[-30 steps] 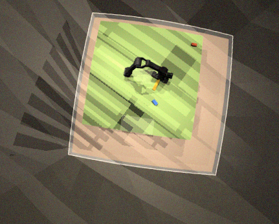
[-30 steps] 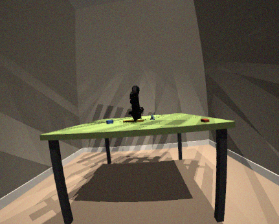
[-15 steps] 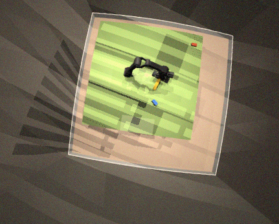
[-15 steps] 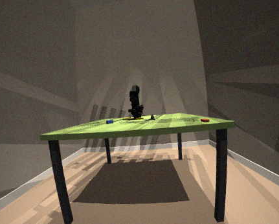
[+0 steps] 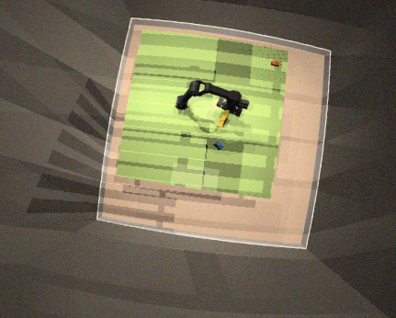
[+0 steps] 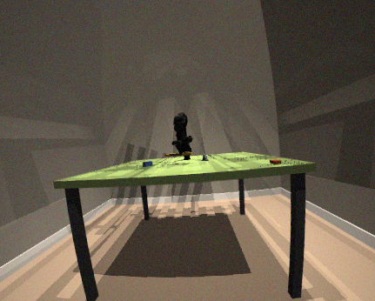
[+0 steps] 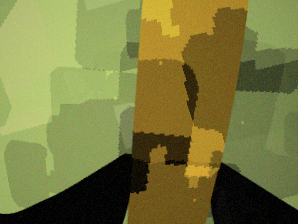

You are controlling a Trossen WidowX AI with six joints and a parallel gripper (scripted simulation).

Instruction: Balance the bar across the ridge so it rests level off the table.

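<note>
The tool (image 5: 228,109) (image 6: 186,157) is clamped on the yellow bar (image 5: 223,119) (image 6: 173,155) (image 7: 185,100) at the desk (image 5: 257,184) (image 6: 196,176). It looks stiff and light (my guess); a grip near its middle should curb tipping.

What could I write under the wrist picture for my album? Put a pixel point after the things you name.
The gripper (image 5: 234,109) (image 6: 186,157) (image 7: 172,168) pinches the yellow-orange bar (image 5: 223,119) (image 6: 173,155) (image 7: 175,100) between its two black fingers, above the green table (image 5: 165,156) (image 6: 117,175) (image 7: 30,100).

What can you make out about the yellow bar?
The yellow bar is long, straight-edged and flat-faced, mottled by light and shadow; its material is unclear. The gripper is shut on it, a finger at each side. One end sticks out toward the blue block.
</note>
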